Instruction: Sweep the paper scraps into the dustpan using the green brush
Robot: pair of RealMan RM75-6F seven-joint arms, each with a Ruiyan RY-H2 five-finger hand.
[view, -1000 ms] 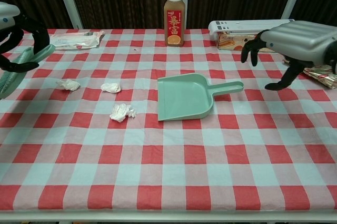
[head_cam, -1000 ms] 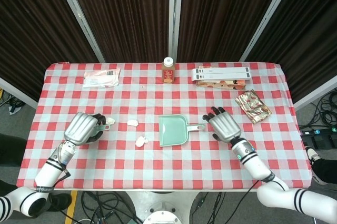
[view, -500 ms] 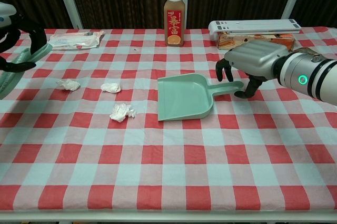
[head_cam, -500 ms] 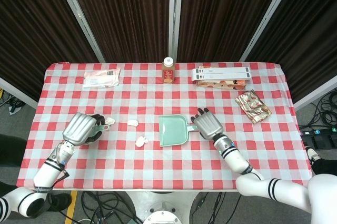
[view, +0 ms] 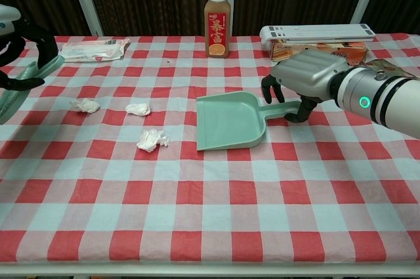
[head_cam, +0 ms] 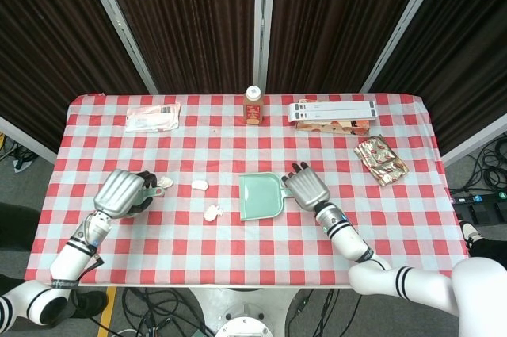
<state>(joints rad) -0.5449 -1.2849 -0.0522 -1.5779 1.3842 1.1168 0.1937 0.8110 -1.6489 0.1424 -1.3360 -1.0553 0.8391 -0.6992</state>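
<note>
At table centre, dustpan (view: 231,121) lies empty; right hand (view: 303,81) curls over its handle, grasp uncertain. Three scraps (view: 152,140) at its 9 o'clock remain unswept. Left hand (head_cam: 120,193) grips brush (view: 26,81).

Silver robot hand (view: 308,75) — black fingers (view: 268,88)

The bottle (view: 217,22) at the top centre of the chest view carries a label with large Chinese characters running down it, too small to read with certainty. The packet (view: 96,49) at upper left and the box (view: 315,41) at upper right show print that cannot be read.
</note>
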